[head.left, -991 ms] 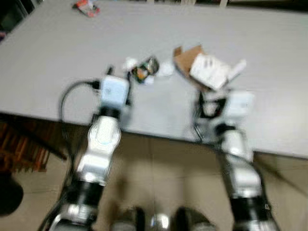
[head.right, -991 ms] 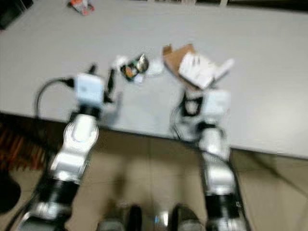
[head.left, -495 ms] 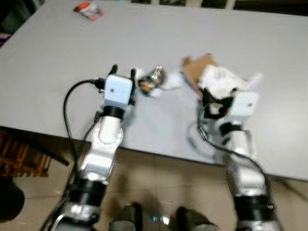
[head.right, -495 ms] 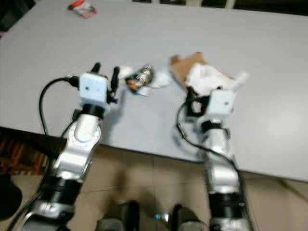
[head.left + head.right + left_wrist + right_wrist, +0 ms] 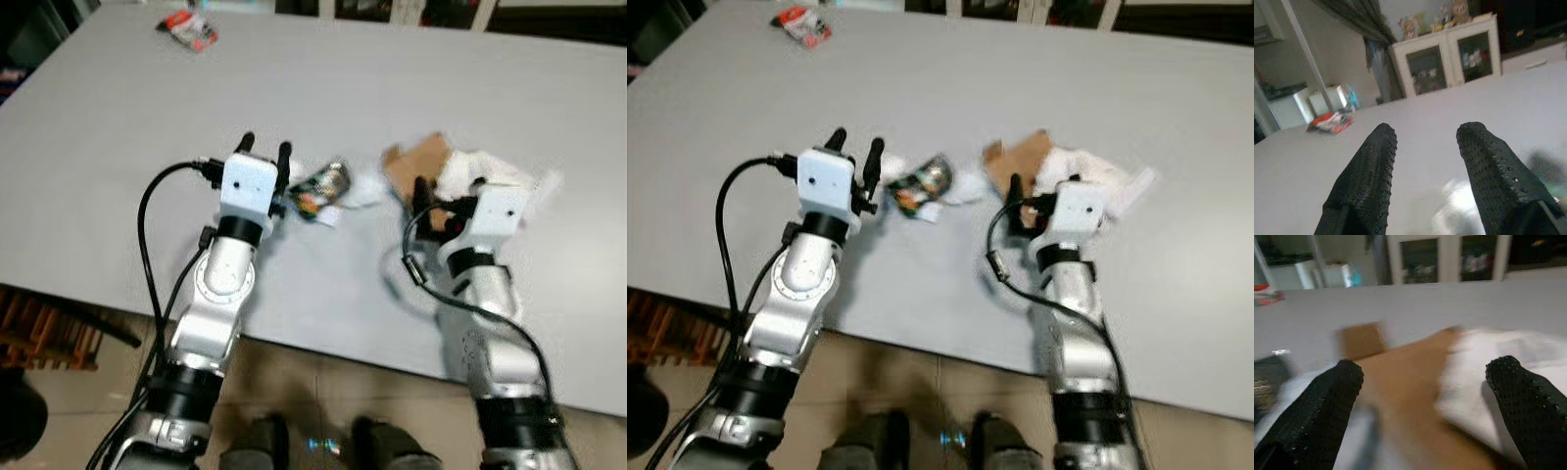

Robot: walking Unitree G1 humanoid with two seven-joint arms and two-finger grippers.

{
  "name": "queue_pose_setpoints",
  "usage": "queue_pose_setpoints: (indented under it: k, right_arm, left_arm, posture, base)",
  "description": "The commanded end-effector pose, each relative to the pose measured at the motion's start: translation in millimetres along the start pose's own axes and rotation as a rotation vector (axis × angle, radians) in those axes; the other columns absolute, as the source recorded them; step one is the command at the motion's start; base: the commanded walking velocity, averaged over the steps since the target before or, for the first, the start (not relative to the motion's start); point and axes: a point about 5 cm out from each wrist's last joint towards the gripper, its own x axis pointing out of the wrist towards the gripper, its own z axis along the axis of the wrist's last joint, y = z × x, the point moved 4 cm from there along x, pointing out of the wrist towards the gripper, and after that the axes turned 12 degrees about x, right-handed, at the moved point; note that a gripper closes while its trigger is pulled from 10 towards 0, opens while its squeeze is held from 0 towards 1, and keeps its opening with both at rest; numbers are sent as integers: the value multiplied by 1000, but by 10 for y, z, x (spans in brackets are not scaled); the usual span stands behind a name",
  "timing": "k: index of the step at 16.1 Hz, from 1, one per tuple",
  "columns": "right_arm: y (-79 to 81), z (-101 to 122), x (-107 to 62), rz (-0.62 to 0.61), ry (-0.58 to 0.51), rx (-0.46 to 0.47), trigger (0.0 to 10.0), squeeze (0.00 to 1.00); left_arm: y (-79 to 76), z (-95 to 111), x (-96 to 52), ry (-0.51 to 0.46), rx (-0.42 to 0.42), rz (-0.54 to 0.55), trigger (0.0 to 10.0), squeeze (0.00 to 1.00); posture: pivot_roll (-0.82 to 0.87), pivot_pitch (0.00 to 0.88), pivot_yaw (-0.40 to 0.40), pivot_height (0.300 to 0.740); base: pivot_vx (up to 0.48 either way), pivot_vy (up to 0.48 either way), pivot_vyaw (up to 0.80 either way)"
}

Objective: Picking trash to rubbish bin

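Torn cardboard with white paper point(image 5: 460, 176) lies just ahead of the right gripper point(image 5: 1425, 382), fingers spread wide; over the last second it has closed in on the pile. Crumpled wrapper point(image 5: 321, 186) sits just beside the left gripper point(image 5: 265, 155), also spread, empty. Approach nearly done; grasp not yet made.

Head stereo looks down; 2 wrist cams skim table point(image 5: 118, 127).
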Motion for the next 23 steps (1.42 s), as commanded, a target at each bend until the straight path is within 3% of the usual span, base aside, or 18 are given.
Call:
queue_pose_setpoints:
  k: [1, 4, 6, 10, 11, 12, 16, 19, 22, 23]
  right_arm:
    - [-3, -14, -15, 0, 8, 2, 10000, 0]
    - [0, -17, -12, 0, 9, 3, 10000, 0]
    - [22, -21, -15, 7, 11, 5, 10000, 0]
    - [30, -31, -24, 10, 14, 5, 10000, 0]
    - [33, -34, -29, 12, 15, 6, 10000, 0]
    - [36, -34, -33, 13, 16, 7, 10000, 0]
    - [47, -44, -54, 17, 21, 8, 10000, 0]
    - [90, -66, -55, 44, 38, 9, 10000, 0]
    - [111, -55, -61, 61, 45, 23, 10000, 0]
    - [104, -45, -67, 63, 46, 29, 10000, 0]
  left_arm:
    - [-29, -12, -22, 4, -17, -25, 10000, 0]
    - [-96, -51, -8, 22, -89, -106, 10000, 0]
    - [-46, -139, 42, 44, -137, -152, 10000, 0]
    - [72, -213, 193, 54, -144, -213, 10000, 0]
    - [118, -210, 257, 48, -156, -229, 10000, 608]
    - [136, -197, 297, 38, -165, -251, 10000, 1000]
    - [204, -16, 503, -31, -183, -336, 10000, 1000]
    - [62, 68, 578, -65, -231, -459, 10000, 1000]
    - [-5, 72, 624, -59, -213, -488, 10000, 1000]
    - [-25, 92, 634, -68, -206, -504, 10000, 0]
  posture:
    - [-13, 246, 46, 740]
    - [-11, 244, 47, 740]
    - [-12, 244, 48, 740]
    - [-18, 240, 54, 740]
    - [-19, 239, 55, 740]
    - [-24, 240, 56, 740]
    - [-33, 235, 59, 740]
    - [-41, 228, 63, 740]
    - [-52, 232, 66, 740]
    - [-54, 235, 66, 740]
  base:
    - [0, 0, 0]
    - [0, 0, 0]
    - [0, 0, 0]
    - [0, 0, 0]
    - [0, 0, 0]
    - [0, 0, 0]
    - [0, 0, 0]
    - [0, 0, 0]
    - [0, 0, 0]
    - [0, 0, 0]
